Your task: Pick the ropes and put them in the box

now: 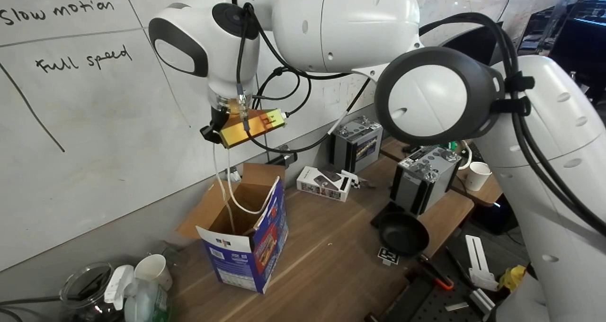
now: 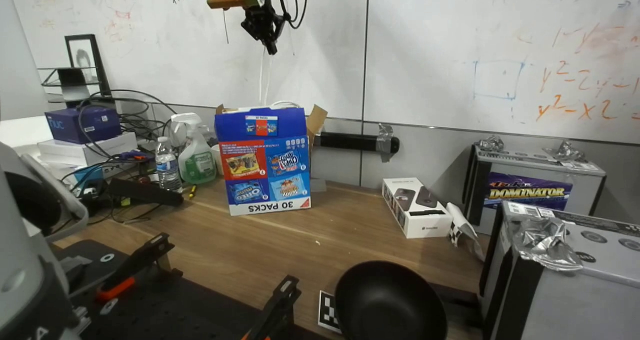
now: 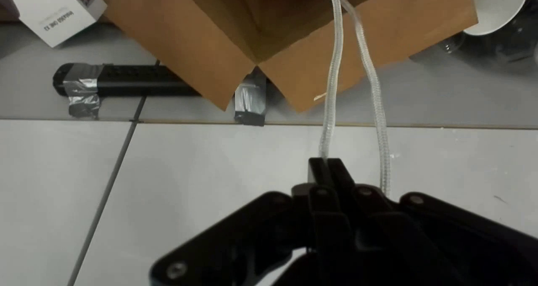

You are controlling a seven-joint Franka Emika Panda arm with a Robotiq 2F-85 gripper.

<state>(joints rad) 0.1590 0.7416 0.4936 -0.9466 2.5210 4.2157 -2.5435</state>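
Note:
The box stands upright on the wooden table, its brown flaps spread and its blue printed side turned outward. High over it, in the wrist view, my gripper is shut on a white rope. From the fingertips this strand hangs down into the box, and another white strand drops from behind the jaws. In an exterior view a rope loop curves inside the opening up to the rim of the blue side. Whether the strands are one rope or two, I cannot tell. The box's floor is mostly hidden.
A whiteboard rises close behind the box, with a black bar taped below it. Beside the box stand a spray bottle and a paper cup. A white carton, batteries and a black pan occupy the opposite side.

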